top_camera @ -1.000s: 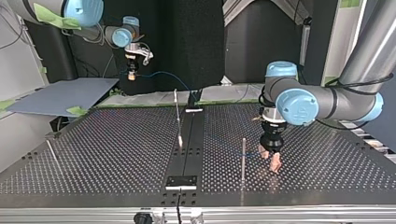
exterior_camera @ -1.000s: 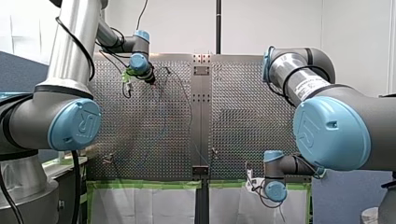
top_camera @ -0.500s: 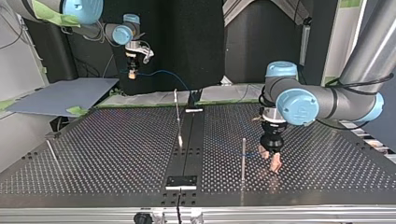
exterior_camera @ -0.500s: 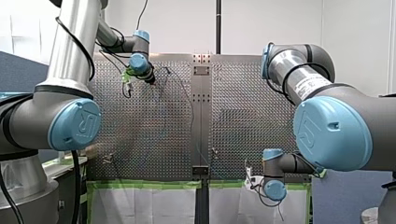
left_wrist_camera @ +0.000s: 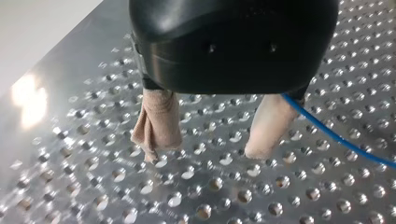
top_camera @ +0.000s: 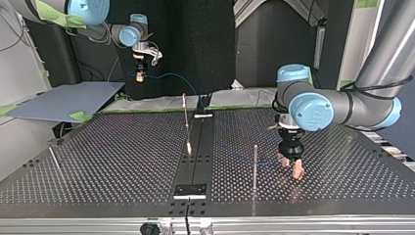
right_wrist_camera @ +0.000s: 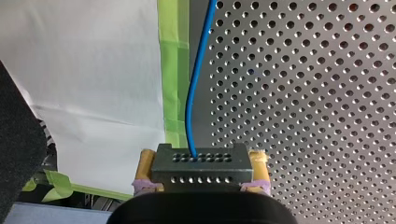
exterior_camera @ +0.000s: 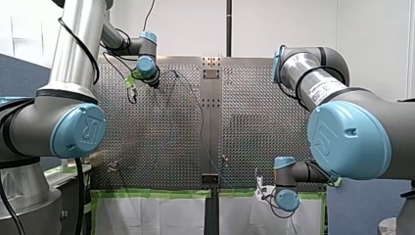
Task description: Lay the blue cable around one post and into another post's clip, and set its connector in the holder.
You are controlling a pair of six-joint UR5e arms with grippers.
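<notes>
1. Our left arm enters from the top view's right with its elbow bent. The wrist is turned straight down, so the left tool [top_camera: 291,165] points at the counter [top_camera: 122,156], near a thin upright post [top_camera: 255,164].
2. In the left wrist view this tool is released. Its two beige-padded fingers [left_wrist_camera: 159,121] stand spread apart, with their tips close over the holes. We cannot tell whether they touch the surface.
3. The blue cable [left_wrist_camera: 336,137] comes out from behind one of those fingers, on its outer side, and runs away across the counter.
4. Our right arm enters high at the top view's left. Its right tool [top_camera: 140,76] hangs raised over the counter's far edge.
5. In the right wrist view the yellow pads [right_wrist_camera: 258,163] are clenched on the connector [right_wrist_camera: 201,163], a dark block with rows of small holes. The cable leaves the block's face and runs ahead along the green tape [right_wrist_camera: 175,70] at the counter's edge.
6. In the top view the cable droops from the right tool towards the leaning post [top_camera: 186,122] at the middle. A faint stretch of it also lies between the upright post and the left tool. We cannot tell whether it wraps either post.
7. A small dark plate [top_camera: 191,190] lies at the near end of the centre strip, well apart from the connector.
</notes>
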